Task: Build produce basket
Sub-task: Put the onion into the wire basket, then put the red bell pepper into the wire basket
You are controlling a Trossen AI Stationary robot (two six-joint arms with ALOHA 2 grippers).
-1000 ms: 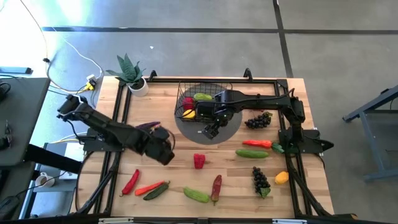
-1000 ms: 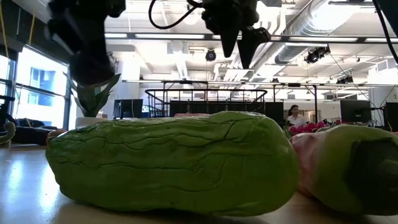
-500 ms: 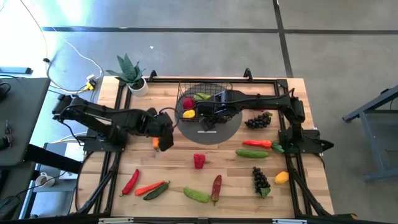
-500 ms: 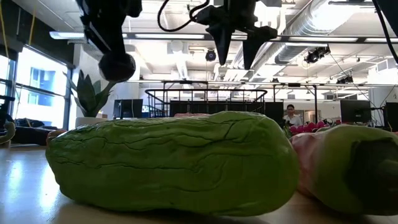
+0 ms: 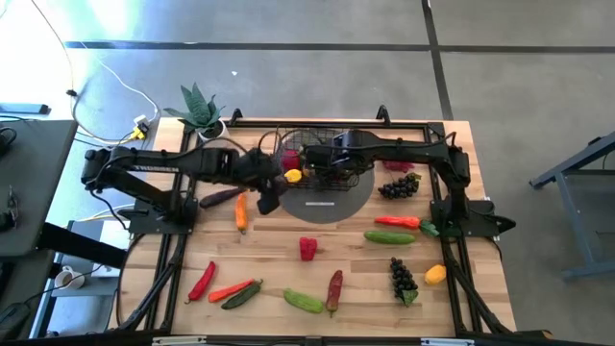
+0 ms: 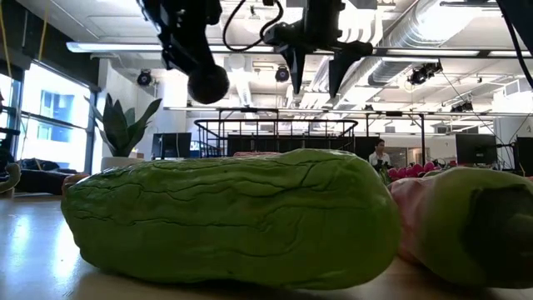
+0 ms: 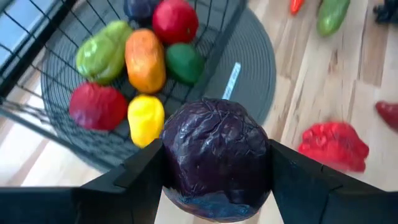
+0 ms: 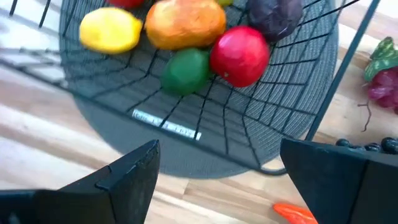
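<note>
The black wire basket [image 5: 309,154] stands on a grey round mat [image 5: 332,204] at the table's far middle. It holds several produce pieces, among them a yellow one [image 7: 144,118], an orange one [image 7: 144,59] and a red one [image 8: 239,55]. My left gripper [image 5: 269,195] hangs just left of the basket's near corner, above the mat's edge, shut on a dark purple onion [image 7: 214,149]. My right gripper [image 8: 217,171] hovers open over the basket's near side [image 5: 332,178], with nothing between its fingers. My left gripper pinches the purple onion between its two fingers, one on each of the onion's opposite sides [image 7: 171,155]. The fingers slant down toward the basket. The onion [image 6: 208,83] is lifted well clear of the table.
Loose produce lies on the table's near half: an orange piece [image 5: 240,211], a red pepper [image 5: 307,248], a red chilli [image 5: 202,279], a green cucumber [image 5: 303,301], dark grapes [image 5: 399,185] and a yellow piece [image 5: 435,274]. A potted plant [image 5: 202,113] stands at the far left.
My left gripper has swung from the table's left middle toward the far edge and right, up to the basket, rolling its wrist and carrying the purple onion along, still lifted. My right gripper has rolled about its own axis above the basket and stayed open.
</note>
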